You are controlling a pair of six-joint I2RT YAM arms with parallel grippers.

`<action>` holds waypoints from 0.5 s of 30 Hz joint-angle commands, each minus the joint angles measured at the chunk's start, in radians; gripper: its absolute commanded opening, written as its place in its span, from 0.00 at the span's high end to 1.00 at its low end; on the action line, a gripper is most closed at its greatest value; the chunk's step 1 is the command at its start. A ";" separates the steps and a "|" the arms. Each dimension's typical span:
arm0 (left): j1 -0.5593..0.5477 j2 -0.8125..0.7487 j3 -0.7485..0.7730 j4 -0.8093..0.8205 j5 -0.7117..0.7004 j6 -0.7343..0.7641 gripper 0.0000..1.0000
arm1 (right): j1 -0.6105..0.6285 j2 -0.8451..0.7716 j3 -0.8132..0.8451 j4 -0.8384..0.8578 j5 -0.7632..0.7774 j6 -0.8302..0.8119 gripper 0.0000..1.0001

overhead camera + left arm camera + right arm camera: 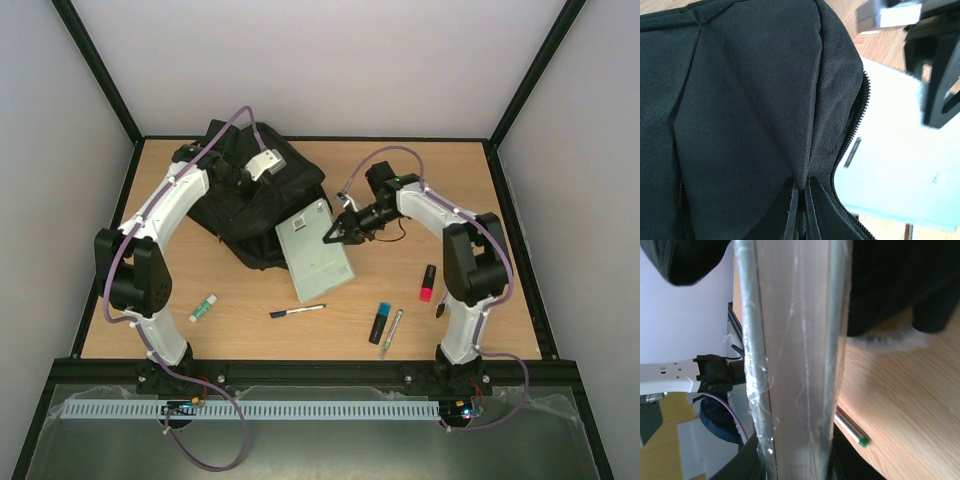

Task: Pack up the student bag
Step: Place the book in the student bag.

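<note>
The black student bag (pixel 255 205) lies at the back middle of the table. My left gripper (pixel 243 180) is shut on a fold of its fabric (pixel 807 165) beside the open zip and holds the flap up. A pale green plastic-wrapped notebook (pixel 315 250) leans with its top edge at the bag's opening and its lower end held up above the table. My right gripper (pixel 335 232) is shut on the notebook's right edge; in the right wrist view the notebook (pixel 795 365) fills the space between the fingers. In the left wrist view the notebook (pixel 895 165) lies just outside the zip.
On the table in front lie a glue stick (pixel 203 308), a black pen (pixel 297 311), a blue-black marker (pixel 381 322), a silver pen (pixel 391 332), a red-black marker (pixel 428 283) and a small dark item (pixel 440 310). Black frame rails border the table.
</note>
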 commanded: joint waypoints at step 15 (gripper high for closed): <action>-0.008 -0.047 0.063 -0.057 0.033 0.000 0.98 | 0.117 0.284 0.300 0.228 -0.221 0.296 0.99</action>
